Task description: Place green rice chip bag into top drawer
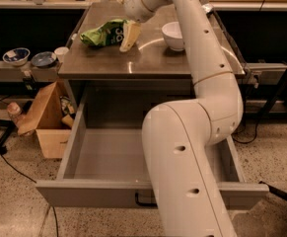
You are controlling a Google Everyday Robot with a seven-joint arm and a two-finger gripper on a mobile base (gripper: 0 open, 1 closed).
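The green rice chip bag lies crumpled on the left rear part of the grey tabletop. My gripper slants down to the left from the wrist right at the bag's right end, touching or nearly touching it. The top drawer is pulled fully out below the tabletop, and the part of its inside that I can see holds nothing. Its front panel with the small dark handle faces me. My own arm covers the drawer's middle and part of its right side.
A white bowl stands on the tabletop just right of the gripper. An open cardboard box sits on the floor left of the drawer. Two bowls and a small cup sit on a low shelf at the left.
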